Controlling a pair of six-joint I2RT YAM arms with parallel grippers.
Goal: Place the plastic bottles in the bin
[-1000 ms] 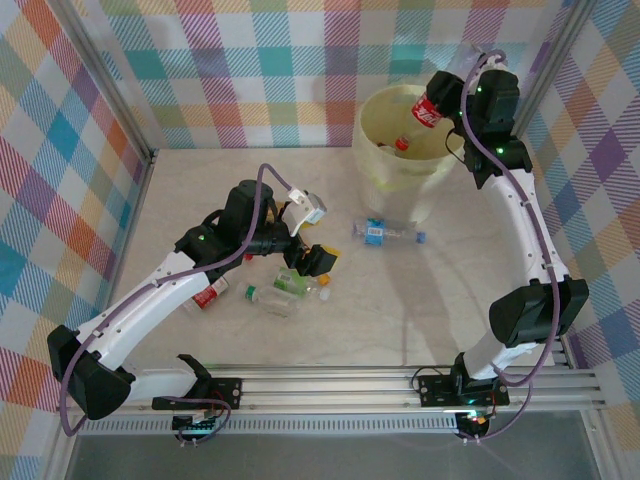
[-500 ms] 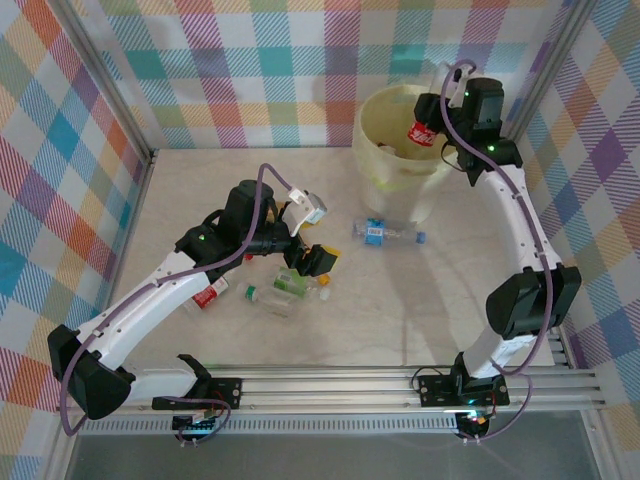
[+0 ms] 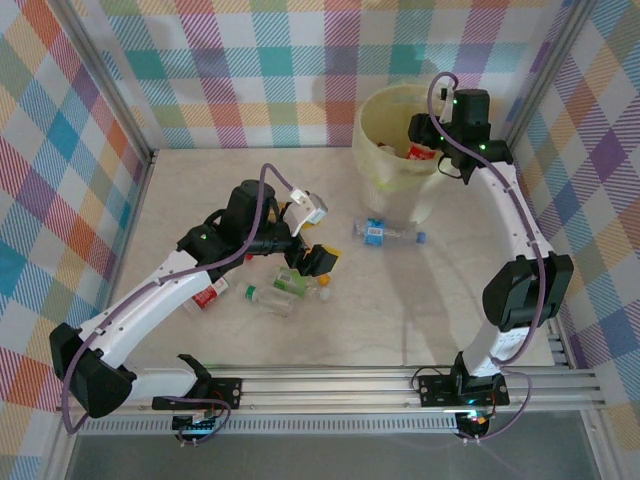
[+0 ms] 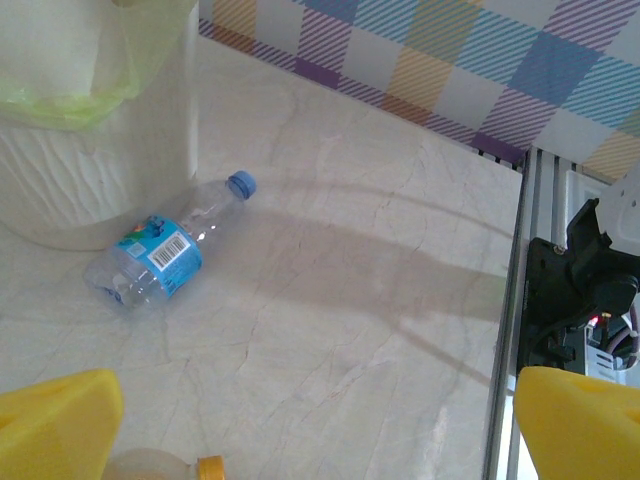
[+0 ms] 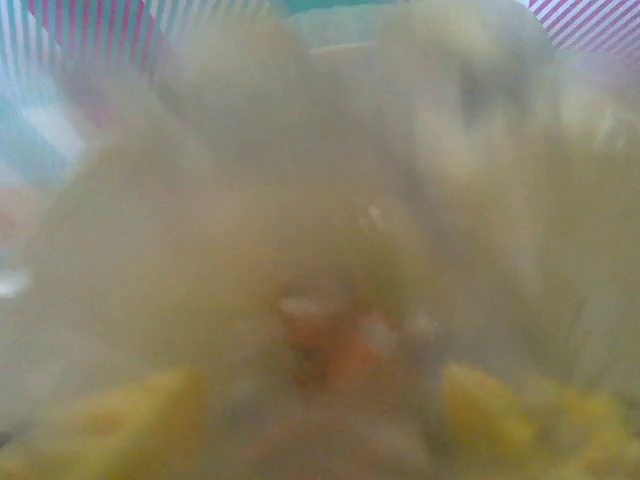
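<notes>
1. A pale stone-patterned bench point(image 3: 450, 290) sits inside walls of pastel checked cloth, seen from above.
2. The bin point(image 3: 372, 150), a large round pale-yellow bucket, stands at the far side of the bench, right of centre.
3. The right pincer point(image 3: 425, 135) hangs over the bin's open top. In the very blurred right wrist view its yellow fingertips point(image 5: 150, 405) show as two patches set apart, with the bin's pale inside between them.
4. A bottle with a red label point(image 3: 427, 152) lies inside the bin, just beside the right pincer. I cannot tell whether they touch.
5. A clear bottle with a blue label and blue cap point(image 3: 385, 233) lies on its side on the bench, just in front of the bin.
6. The left pincer point(image 3: 318, 235) hovers above the middle of the bench, fingers wide apart and holding nothing.
7. Near the left arm lie several more bottles, among them one with a green label point(image 3: 293, 283), one clear point(image 3: 266, 298) and one with a red label point(image 3: 208, 295).
</notes>
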